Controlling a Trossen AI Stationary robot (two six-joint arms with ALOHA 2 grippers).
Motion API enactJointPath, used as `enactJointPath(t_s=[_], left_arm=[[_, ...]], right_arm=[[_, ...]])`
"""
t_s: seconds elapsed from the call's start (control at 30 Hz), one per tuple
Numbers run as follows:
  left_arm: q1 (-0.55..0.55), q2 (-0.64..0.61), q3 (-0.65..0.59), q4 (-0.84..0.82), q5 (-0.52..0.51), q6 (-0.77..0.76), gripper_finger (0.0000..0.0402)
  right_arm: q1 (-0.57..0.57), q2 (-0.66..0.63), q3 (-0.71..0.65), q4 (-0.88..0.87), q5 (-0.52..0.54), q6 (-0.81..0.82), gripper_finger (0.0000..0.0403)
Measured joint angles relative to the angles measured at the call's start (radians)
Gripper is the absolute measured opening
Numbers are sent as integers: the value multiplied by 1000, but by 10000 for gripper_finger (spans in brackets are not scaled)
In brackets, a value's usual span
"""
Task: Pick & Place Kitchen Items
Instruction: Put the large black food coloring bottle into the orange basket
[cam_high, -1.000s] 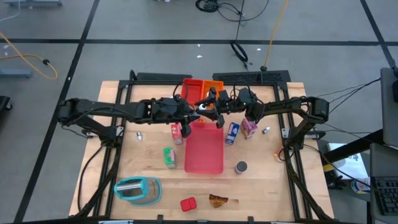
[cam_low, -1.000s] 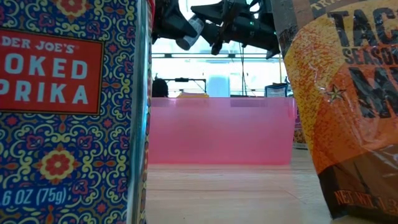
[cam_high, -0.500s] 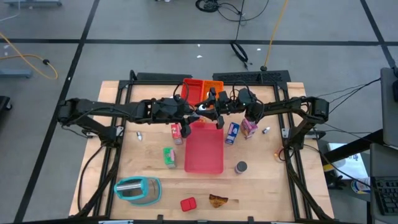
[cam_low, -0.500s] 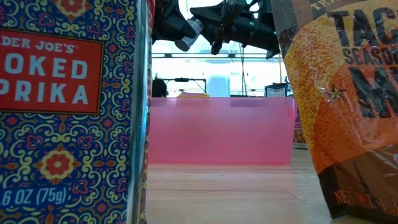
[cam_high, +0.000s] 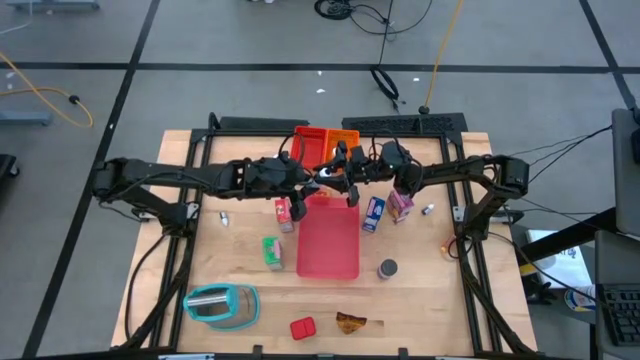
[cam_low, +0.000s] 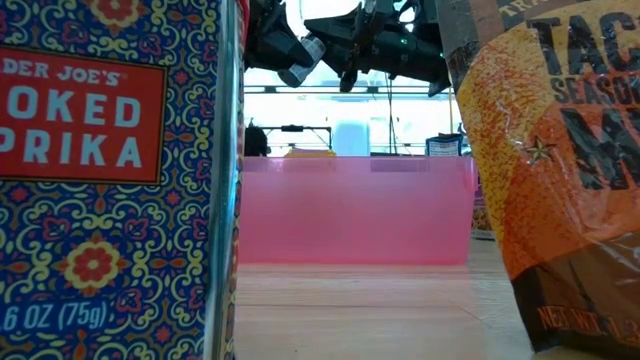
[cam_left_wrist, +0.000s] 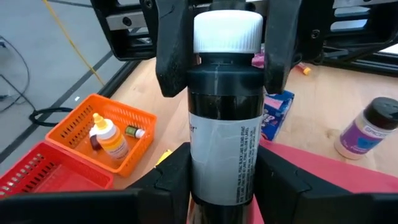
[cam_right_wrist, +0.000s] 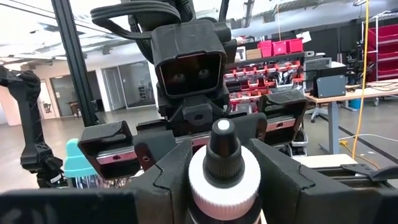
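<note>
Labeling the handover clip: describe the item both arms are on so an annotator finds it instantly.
Start at the flat pink tray mid-table and go to its far end, before the red and orange bins. There the left hand and right hand meet in the air around a small dark bottle. Unlike the boxes standing beside the tray, it is off the table, with a white cap and grey label.

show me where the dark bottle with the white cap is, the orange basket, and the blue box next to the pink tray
dark bottle (cam_left_wrist: 222, 155), left wrist view, on its paper label.
orange basket (cam_left_wrist: 134, 152), left wrist view, on its near mesh wall.
blue box (cam_high: 373, 213), high view, on its top face, right of the pink tray (cam_high: 328, 250).
</note>
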Motion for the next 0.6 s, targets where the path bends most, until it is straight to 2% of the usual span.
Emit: enactJointPath(t_s=[0.27, 0.43, 0.6], left_arm=[[-6, -79, -2, -171, -170, -22, 210], [-25, -100, -1, -260, -179, -82, 239], [-60, -78, -1, -293, -180, -131, 245]], right_arm=[[-59, 0, 0, -56, 1, 0, 133], [-124, 0, 0, -98, 10, 0, 133], [-189, 0, 0, -152, 34, -2, 133]])
